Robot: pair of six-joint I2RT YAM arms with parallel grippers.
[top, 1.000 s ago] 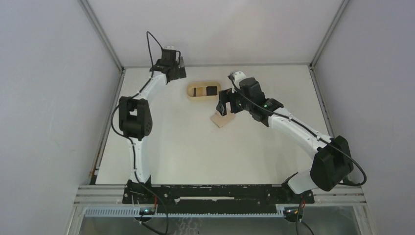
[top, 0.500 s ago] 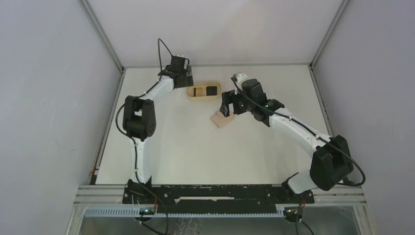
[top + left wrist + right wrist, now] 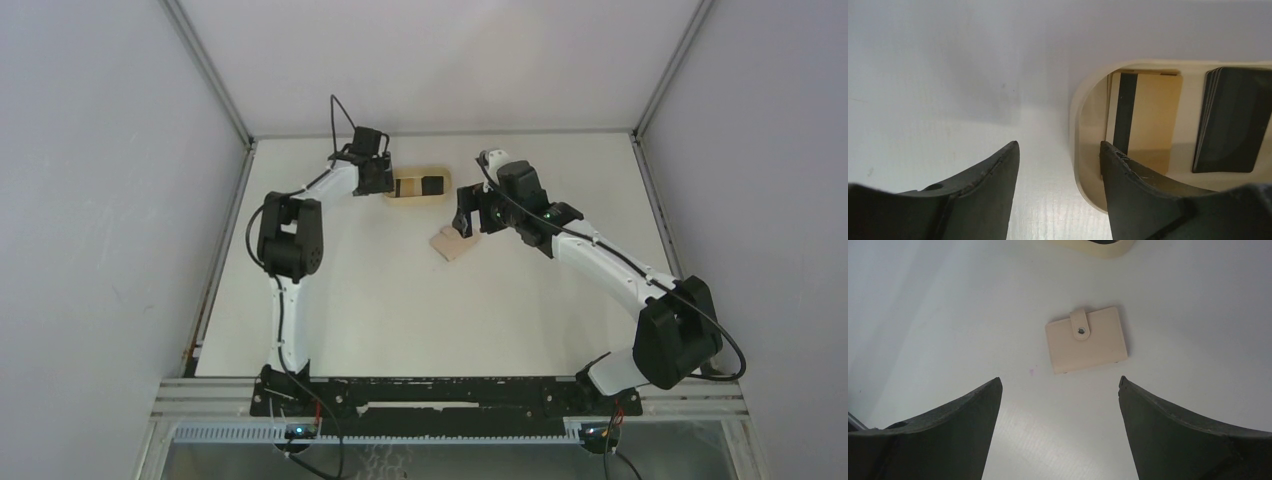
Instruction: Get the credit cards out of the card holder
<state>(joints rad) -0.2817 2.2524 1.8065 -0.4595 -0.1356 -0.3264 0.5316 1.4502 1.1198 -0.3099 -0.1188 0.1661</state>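
The card holder [image 3: 1086,340] is a small tan-beige wallet lying flat and closed on the white table, its tab with the dark dot fastened; from above the card holder [image 3: 452,244] sits mid-table. My right gripper [image 3: 1060,382] hangs open above and just short of it, nothing between its fingers. Credit cards lie in the oval wooden tray [image 3: 1075,125]: a tan card with a dark stripe [image 3: 1143,115] and a dark stack [image 3: 1233,120]. My left gripper [image 3: 1058,150] is open and straddles the tray's left end rim, one finger outside and one over the inside.
The tray [image 3: 420,186] stands at the back of the table, just behind the card holder. Grey enclosure walls run along the left, right and back. The right gripper [image 3: 462,225] and the left gripper [image 3: 380,182] sit close together near the tray.
My left arm has come down to the tray's left end, and its jaws have narrowed. The right gripper has barely moved.
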